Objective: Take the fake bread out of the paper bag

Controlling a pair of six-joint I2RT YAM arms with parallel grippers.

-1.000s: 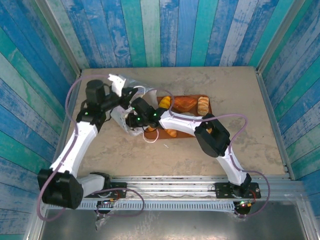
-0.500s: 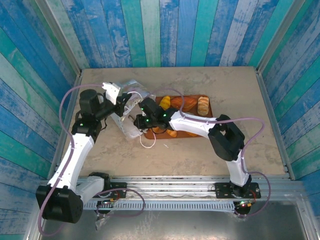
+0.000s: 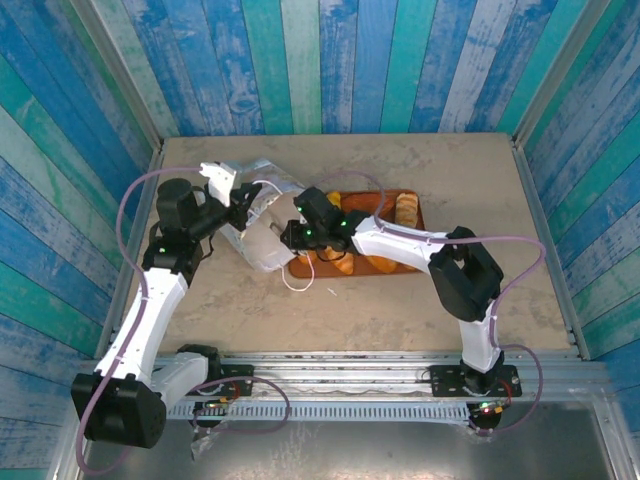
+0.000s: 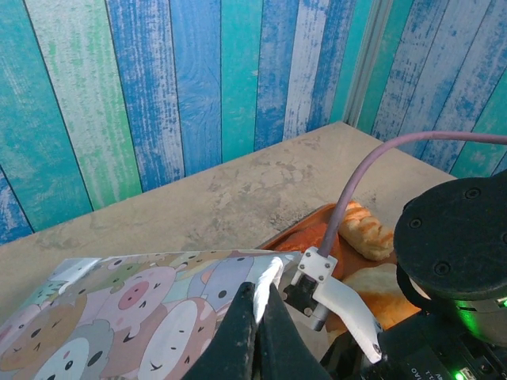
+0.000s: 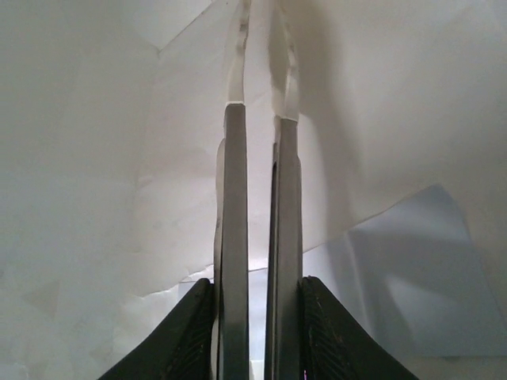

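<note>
A small white, pastel-printed paper bag is pinched at its rim by the clenched left gripper. Inside it, the right gripper is narrowly parted, empty. Glossy golden toy loaves lie on a reddish-brown tray alongside; any bread left inside must be located next.

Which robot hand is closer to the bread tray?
Right. The right hand is at the left end of the tray, poking into the bag. The left hand is across the bag, pinching its top.
</note>
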